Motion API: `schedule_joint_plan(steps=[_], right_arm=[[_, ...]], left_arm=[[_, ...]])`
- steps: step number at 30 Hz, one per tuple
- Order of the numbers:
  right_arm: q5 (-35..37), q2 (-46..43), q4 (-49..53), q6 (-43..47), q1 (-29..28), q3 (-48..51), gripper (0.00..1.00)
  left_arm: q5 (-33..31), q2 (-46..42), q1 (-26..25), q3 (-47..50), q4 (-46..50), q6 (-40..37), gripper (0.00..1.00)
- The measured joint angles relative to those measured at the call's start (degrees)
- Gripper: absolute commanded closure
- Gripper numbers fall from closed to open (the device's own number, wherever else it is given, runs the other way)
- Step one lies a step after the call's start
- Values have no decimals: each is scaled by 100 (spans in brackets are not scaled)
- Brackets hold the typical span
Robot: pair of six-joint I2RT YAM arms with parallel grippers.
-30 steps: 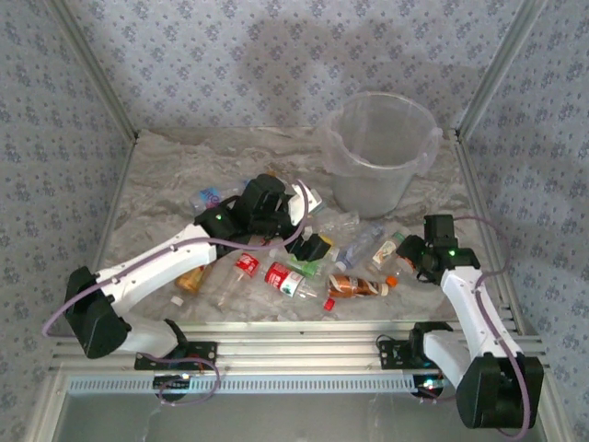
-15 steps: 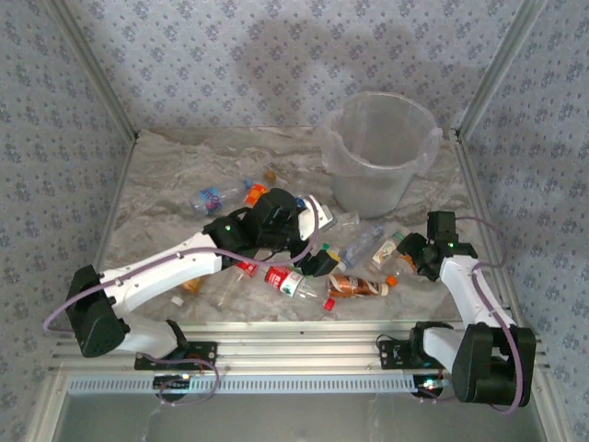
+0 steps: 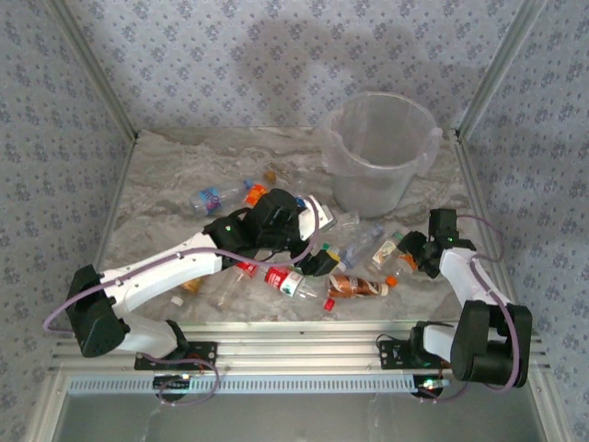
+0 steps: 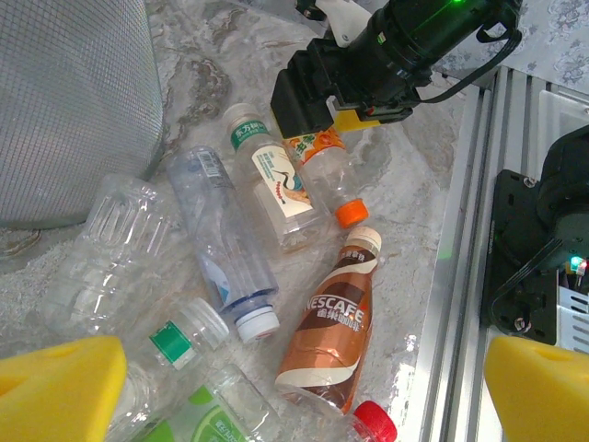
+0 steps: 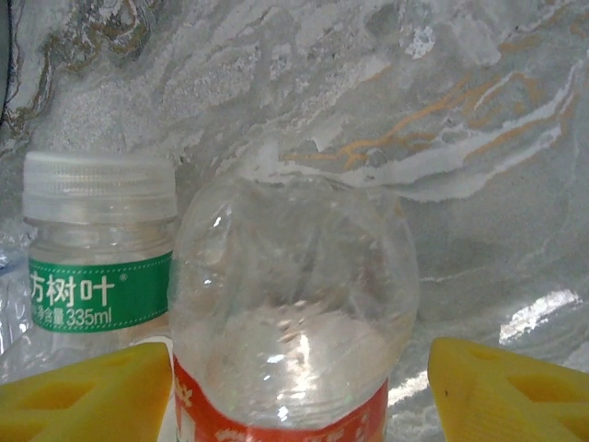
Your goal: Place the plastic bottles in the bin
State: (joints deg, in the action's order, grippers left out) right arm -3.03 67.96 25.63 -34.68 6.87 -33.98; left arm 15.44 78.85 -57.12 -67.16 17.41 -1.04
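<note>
**Right tool over the orange-label bottle: square up, then close**

Grey marbled counter [image 3: 166, 184]. The large round translucent plastic bin [image 3: 382, 157] stands upright at its far right. The small plastic bottles [image 3: 294, 276] lie in a loose heap on the counter in front of the bin.

Left tool [image 3: 317, 261] hangs over the heap with its jaws fully apart, holding nothing. Right tool [image 5: 296, 405] straddles the base end of a clear bottle with an orange label and orange cap [image 4: 324, 170], which lies flat. Its jaws are part-open and the far pad [image 5: 502, 391] is apart from the wall — no grip yet.

Judgement: centre on the body before closing, because the thin wall may squash or roll. A white-capped, green-banded bottle [image 5: 99, 262] lies right alongside, so keep the near pad off it. Lift well up before swinging to the bin.
</note>
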Motion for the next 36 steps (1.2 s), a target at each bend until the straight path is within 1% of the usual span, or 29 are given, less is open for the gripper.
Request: schedule_joint_plan(steps=[8,19,24,29,32,36], right_arm=[[-90,256,-323,109,68,11,25],[-92,575,-568,133,87,9,27],[-87,713,-573,175,87,7,30],[-85,758,-625,175,87,-2,38],[-83,754,-638,181,87,-13,40],[9,494,-535,219,39,-114,41]], left_arm=[[-136,0,0,0,22,-4,0],[-136,0,0,0,55,-4,0],[-136,0,0,0,57,-4,0],[-136,0,0,0,57,-4,0],[-136,-9,0,0,59,-4,0],[-136,-87,0,0,59,-2,1]])
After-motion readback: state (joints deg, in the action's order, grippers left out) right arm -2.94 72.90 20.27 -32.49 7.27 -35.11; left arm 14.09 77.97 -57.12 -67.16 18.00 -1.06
